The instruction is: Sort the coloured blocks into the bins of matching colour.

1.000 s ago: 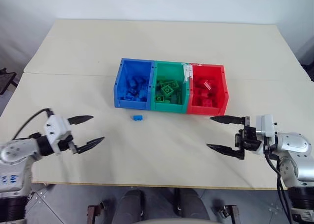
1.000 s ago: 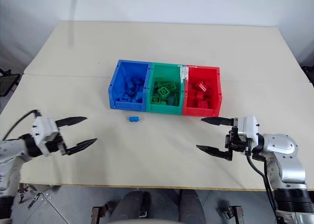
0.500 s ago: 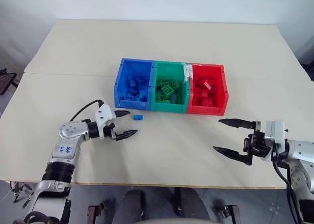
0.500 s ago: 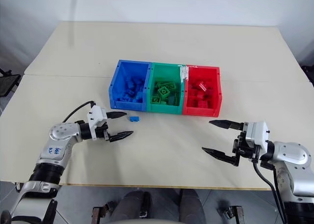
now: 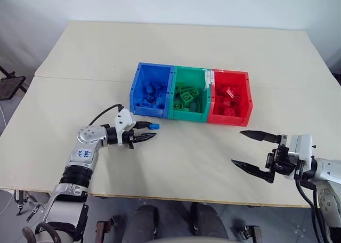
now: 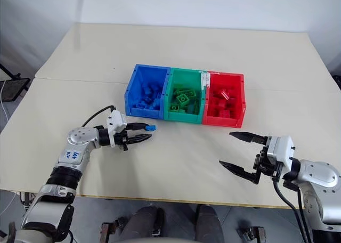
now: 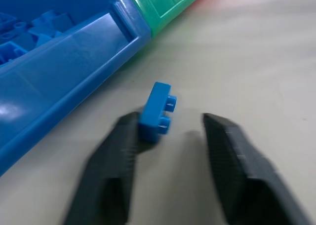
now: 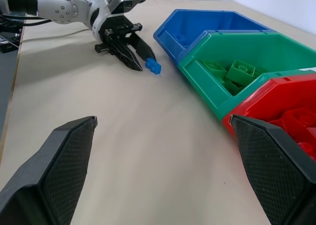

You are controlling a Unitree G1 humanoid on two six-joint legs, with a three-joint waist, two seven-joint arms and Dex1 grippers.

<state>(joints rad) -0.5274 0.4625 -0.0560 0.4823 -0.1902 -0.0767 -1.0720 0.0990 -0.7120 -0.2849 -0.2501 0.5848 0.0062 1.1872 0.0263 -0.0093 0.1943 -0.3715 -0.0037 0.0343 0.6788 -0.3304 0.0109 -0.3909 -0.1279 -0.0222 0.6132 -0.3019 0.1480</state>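
Looking over the table (image 5: 64,94), I am seeing the bins (image 5: 189,94) at centre. My right gripper (image 5: 254,151) is hanging wide open at four o'clock. My left gripper (image 5: 149,132), at eight o'clock, is half-closed, one finger (image 7: 118,156) touching the blue brick (image 7: 157,112).

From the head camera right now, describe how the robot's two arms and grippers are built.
Both arms are silver-grey metal with black joint bands and white wrist blocks. Each gripper, left gripper and right gripper, has two tapered black fingers. A black cable loops above the left forearm, which carries a small white label with blue marks.
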